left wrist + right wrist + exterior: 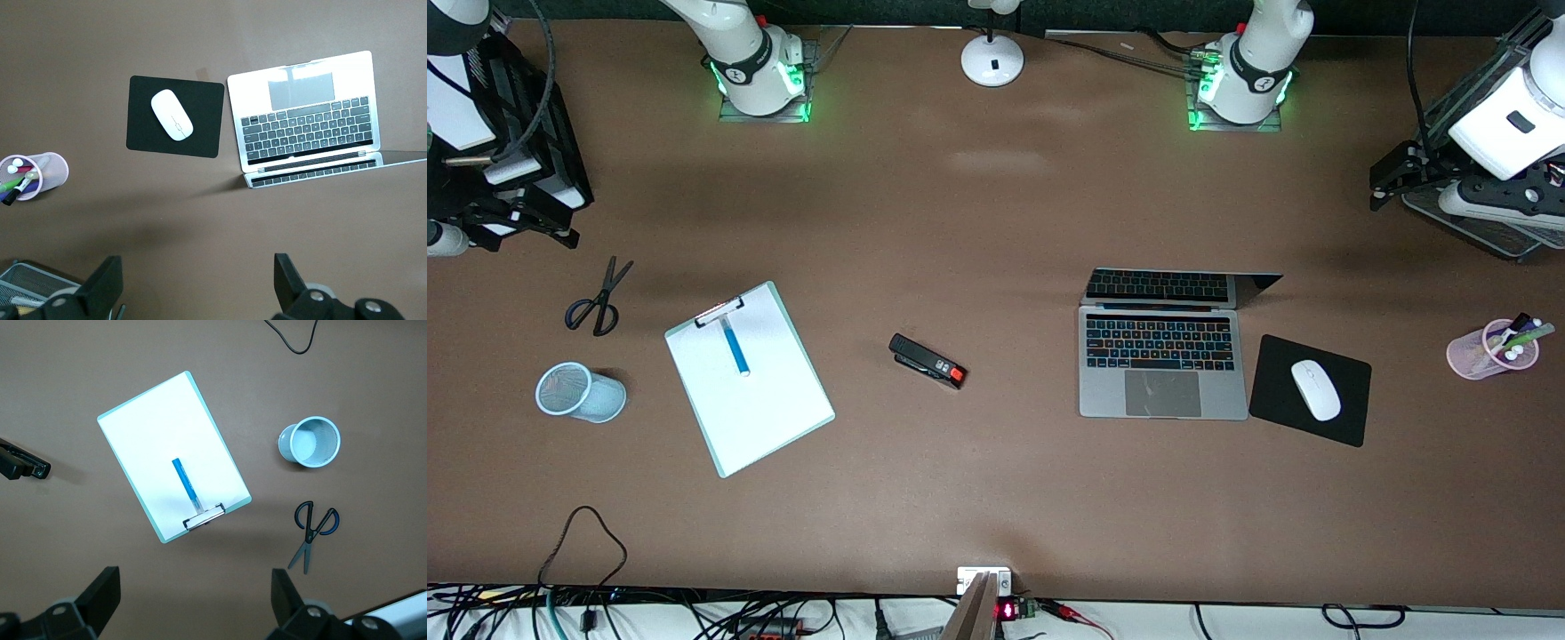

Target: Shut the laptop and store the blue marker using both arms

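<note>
The laptop (1161,364) (307,110) stands open on the table toward the left arm's end, its screen upright. The blue marker (735,347) (186,482) lies on a white clipboard (760,409) (153,433) toward the right arm's end. My left gripper (1383,185) (199,270) hangs open and empty over the table's edge at its own end, high above the bare table. My right gripper (560,222) (195,583) is held high at its own end of the table, open and empty too, with bare table below it.
A black mouse pad (1352,418) with a white mouse (1315,389) lies beside the laptop. Also here: a pink pen cup (1489,349), a wire tray (27,283), a stapler (927,361), scissors (596,300), a light-blue mesh cup (580,392) and a lamp base (992,60).
</note>
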`<state>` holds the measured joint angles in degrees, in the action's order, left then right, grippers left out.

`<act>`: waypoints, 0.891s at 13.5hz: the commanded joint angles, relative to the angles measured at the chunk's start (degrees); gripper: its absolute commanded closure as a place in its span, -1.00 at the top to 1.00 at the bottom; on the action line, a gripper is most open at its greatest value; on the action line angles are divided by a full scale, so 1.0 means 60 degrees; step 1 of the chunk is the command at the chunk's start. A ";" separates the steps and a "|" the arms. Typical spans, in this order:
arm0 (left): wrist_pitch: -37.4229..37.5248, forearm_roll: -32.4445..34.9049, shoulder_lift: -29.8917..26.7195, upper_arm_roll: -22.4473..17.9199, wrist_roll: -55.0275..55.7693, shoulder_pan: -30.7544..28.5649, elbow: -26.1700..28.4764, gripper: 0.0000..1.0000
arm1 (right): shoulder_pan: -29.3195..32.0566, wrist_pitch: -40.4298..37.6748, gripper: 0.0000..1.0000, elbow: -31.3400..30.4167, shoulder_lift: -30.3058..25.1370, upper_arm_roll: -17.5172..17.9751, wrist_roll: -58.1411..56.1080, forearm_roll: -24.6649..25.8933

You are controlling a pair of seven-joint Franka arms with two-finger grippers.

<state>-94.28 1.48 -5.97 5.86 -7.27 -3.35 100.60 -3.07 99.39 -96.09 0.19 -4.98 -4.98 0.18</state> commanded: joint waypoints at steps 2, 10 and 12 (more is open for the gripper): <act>0.0083 -0.0071 0.0524 -0.0024 -0.0018 0.0045 -0.0520 1.00 | 0.0072 0.0091 1.00 -0.0114 -0.0105 0.0039 -0.0122 -0.0016; 0.0185 -0.0085 0.0746 -0.0024 0.0011 0.0045 -0.0770 1.00 | 0.0057 0.0135 1.00 -0.0114 0.0100 0.0068 -0.0108 -0.0133; 0.0463 -0.0100 0.0746 -0.0024 0.0040 0.0045 -0.0785 1.00 | 0.0057 0.0251 1.00 -0.0128 0.0319 0.0083 -0.0108 -0.0133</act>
<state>-93.49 1.48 -2.11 5.85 -7.27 -3.35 97.55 -3.09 99.64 -96.25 1.29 -4.92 -5.00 0.14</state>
